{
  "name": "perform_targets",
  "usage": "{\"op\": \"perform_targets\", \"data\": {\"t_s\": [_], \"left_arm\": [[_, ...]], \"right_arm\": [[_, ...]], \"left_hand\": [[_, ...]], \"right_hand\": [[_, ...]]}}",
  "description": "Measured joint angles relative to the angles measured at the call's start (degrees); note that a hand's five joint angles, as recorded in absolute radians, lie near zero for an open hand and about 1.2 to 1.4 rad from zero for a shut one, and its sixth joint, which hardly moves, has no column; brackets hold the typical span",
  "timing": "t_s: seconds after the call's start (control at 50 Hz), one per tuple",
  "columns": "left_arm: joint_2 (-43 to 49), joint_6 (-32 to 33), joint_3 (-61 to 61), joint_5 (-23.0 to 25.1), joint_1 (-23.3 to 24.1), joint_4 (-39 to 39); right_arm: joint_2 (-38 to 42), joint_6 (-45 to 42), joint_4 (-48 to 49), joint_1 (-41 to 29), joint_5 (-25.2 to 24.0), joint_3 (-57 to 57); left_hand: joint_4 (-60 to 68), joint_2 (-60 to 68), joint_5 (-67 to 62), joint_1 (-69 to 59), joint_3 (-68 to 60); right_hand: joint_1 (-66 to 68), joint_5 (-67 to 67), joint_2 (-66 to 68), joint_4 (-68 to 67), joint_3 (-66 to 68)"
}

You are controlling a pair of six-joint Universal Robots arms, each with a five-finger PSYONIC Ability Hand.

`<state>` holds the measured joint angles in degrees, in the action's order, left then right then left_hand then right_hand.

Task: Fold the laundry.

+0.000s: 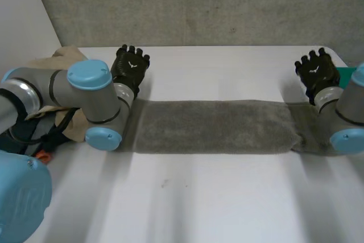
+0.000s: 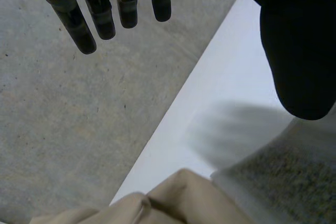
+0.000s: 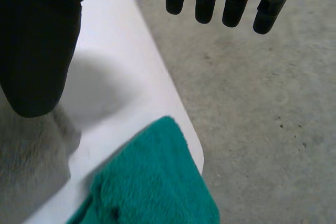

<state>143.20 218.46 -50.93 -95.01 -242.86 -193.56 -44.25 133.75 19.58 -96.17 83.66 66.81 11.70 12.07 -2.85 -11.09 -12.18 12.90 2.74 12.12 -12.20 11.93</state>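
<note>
In the head view a grey towel (image 1: 213,127), folded into a long strip, lies flat across the middle of the white table (image 1: 227,197). Its ends reach to the two wrists. The left hand (image 1: 131,66) and the right hand (image 1: 315,72) are both just past the towel's far edge, fingers spread and holding nothing. A crumpled beige cloth (image 1: 68,58) sits at the table's far left corner behind the left arm (image 1: 85,92). A sliver of green cloth (image 1: 344,74) shows beside the right arm (image 1: 352,106). Rough grey concrete (image 1: 199,4) lies beyond the table's far edge.

The left wrist view shows the left hand (image 2: 299,51) open, with straight fingers (image 2: 79,24) well apart from the thumb. Under the thumb is a corner of the grey towel (image 2: 283,177), and just beside it the beige cloth (image 2: 178,198) lies at the table's (image 2: 236,66) edge.

The right wrist view shows the right hand (image 3: 37,51) equally open, its fingers (image 3: 205,1) out over the concrete (image 3: 262,103). The green cloth (image 3: 157,182) is a thick pile at the table's (image 3: 126,77) rounded corner, near the end of the grey towel (image 3: 26,166).
</note>
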Motion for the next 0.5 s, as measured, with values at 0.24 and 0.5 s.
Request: {"op": "perform_targets", "data": {"t_s": [0.24,0.5], "left_arm": [[-18.9,-8.2,-21.9,0.6,-0.2,-0.3],[-24.2,-8.6,-34.0,0.8,0.2,-5.7]], "right_arm": [[-21.5,19.6,-17.6,6.9,-6.5,18.2],[-19.3,17.4,-17.7,15.2,-16.2,29.1]], "left_hand": [[0.0,0.0,0.0,0.0,0.0],[0.0,0.0,0.0,0.0,0.0]], "right_hand": [[0.0,0.1,0.1,-0.1,0.2],[15.0,15.6,15.6,-15.9,15.8]]}}
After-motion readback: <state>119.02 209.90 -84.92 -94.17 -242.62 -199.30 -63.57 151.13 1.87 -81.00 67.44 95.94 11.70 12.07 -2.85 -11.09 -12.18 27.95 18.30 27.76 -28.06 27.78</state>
